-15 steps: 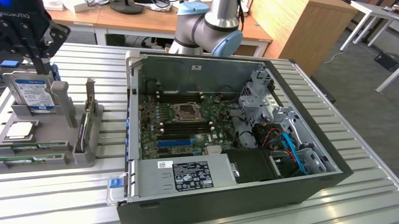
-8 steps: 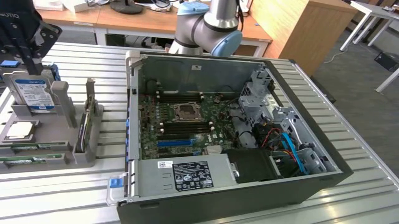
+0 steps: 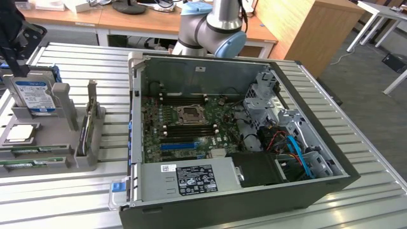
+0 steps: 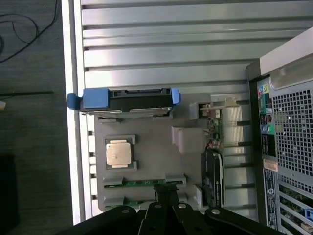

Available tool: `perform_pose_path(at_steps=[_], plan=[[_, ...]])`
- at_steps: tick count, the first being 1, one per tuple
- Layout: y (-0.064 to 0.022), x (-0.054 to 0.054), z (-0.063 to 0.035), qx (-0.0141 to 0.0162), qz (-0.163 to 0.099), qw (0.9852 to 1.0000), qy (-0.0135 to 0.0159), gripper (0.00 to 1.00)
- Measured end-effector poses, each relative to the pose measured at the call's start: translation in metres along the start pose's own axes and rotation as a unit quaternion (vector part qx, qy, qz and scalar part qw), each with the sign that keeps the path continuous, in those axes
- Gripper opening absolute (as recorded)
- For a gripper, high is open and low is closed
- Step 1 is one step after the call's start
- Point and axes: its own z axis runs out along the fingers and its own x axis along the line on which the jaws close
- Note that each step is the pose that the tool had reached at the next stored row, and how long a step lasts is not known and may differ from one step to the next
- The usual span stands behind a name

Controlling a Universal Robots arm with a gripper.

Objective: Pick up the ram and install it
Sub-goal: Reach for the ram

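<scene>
fingers pinched together, nothing between them, tips over end of ram. ram stands on its long edge in gray holder, just past CPU, at exterior view's left of open PC case. your clearances: hard drive upright at holder's far end, card on edge toward case, bare slatted desk beyond drive

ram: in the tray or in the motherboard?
In the tray: the green ram sits slotted in the grey holder tray, outside the open computer case.
</scene>
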Motion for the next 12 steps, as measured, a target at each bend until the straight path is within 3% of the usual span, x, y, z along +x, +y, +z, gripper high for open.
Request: perform_pose_path(at_steps=[4, 12], plan=[[-0.0008, 0.0098, 0.0005, -0.0001, 0.0, 1.0, 0.0, 0.11], [-0.0024, 0.0103, 0.0004, -0.0001, 0.0, 1.0, 0.0, 0.11]])
